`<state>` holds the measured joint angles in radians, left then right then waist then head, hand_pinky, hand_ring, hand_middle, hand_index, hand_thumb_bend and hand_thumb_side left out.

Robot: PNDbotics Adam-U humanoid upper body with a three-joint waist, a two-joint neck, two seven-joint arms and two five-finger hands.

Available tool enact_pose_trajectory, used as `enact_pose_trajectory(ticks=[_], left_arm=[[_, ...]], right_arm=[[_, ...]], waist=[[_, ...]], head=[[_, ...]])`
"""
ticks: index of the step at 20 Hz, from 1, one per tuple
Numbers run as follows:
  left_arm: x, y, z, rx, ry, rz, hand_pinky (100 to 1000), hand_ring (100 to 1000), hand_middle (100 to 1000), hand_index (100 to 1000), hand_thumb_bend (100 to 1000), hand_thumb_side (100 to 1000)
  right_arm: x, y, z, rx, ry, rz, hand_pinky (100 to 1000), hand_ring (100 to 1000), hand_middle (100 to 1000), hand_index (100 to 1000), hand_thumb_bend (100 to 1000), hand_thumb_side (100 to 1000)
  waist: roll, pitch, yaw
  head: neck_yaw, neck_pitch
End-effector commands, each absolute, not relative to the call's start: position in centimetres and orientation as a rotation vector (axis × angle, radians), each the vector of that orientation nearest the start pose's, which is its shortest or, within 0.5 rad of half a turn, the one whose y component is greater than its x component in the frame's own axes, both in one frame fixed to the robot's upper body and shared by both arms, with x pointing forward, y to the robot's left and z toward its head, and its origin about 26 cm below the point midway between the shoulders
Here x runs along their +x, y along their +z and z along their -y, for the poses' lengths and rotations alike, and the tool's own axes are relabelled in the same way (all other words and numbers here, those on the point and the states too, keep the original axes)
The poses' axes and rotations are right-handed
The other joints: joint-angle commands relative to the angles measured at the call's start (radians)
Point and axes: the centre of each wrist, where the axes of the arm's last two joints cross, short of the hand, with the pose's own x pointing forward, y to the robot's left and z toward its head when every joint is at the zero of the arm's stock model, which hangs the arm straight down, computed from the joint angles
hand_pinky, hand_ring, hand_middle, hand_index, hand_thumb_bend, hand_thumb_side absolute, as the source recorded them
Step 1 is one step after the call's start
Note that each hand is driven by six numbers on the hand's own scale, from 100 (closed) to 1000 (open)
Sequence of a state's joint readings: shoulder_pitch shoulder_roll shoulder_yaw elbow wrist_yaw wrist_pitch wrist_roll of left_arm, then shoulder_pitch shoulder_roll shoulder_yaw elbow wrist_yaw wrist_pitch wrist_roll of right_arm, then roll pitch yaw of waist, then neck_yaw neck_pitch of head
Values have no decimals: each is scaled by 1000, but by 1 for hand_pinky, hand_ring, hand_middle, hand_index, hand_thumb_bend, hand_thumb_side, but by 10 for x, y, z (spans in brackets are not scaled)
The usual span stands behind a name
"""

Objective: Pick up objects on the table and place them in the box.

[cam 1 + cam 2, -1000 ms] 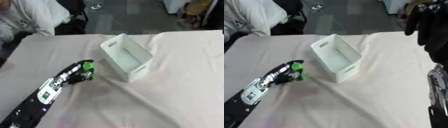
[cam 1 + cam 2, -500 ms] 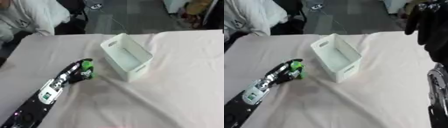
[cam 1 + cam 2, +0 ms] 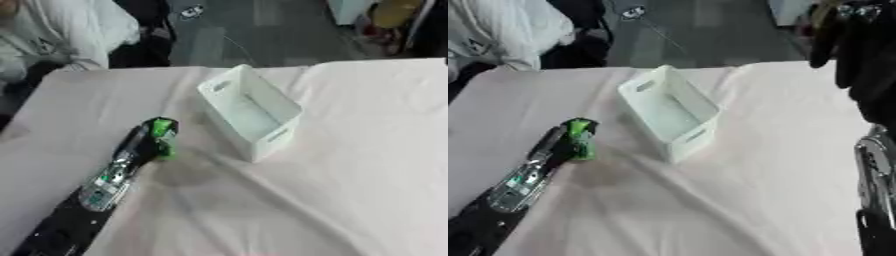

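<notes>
Lying on the white-clothed desk (image 3: 367,150) at about nine o'clock from the box, the green object (image 3: 162,137) is partly covered by the left hand (image 3: 144,142), whose dark fingers (image 3: 131,141) curl round it (the shape of the object beyond its green colour cannot be made out). The hand and object appear to rest on the cloth, just beside the box but apart from it. The left arm (image 3: 83,200) runs from the object down toward seven o'clock, black with a silver section midway, leaving the view at the lower left corner.

The white box (image 3: 249,112) stands upright near the middle of the desk, open-topped, with a slot handle in each short end; its long axis runs from eleven o'clock to five o'clock. Its inside looks bare.

In the right eye view the right hand (image 3: 859,45) shows at the upper right, at two o'clock from the box and well apart from it, fingers hanging roughly straight and holding nothing. A silver and black part of the right arm (image 3: 875,190) shows along the right edge.
</notes>
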<state>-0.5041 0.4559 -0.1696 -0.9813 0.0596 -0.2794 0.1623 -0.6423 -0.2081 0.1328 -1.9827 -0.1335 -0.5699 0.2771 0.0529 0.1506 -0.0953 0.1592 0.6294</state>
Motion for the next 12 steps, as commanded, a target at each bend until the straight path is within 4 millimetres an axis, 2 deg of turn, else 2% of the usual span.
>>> enact_pose_trajectory(ticks=[1,6,12], left_arm=[[390,17,-348,425,-263,1712,100,100,100,248,100,672],[390,19,-342,455,-149,1786,100,100,100,208,100,672],[391,32,-336,464,25,1852,100,100,100,200,100,672]], right_arm=[[308,286,170,-469,-773,-2924,288,197,188,369,112,1000],[308,286,170,-468,-773,-2924,288,197,188,369,112,1000],[308,286,170,-467,-774,-2924,288,197,189,369,110,1000]], waist=[[-4,-9,2],[-4,-8,3],[-3,-9,3]], head=[[1,-3],[0,-2],[0,0]])
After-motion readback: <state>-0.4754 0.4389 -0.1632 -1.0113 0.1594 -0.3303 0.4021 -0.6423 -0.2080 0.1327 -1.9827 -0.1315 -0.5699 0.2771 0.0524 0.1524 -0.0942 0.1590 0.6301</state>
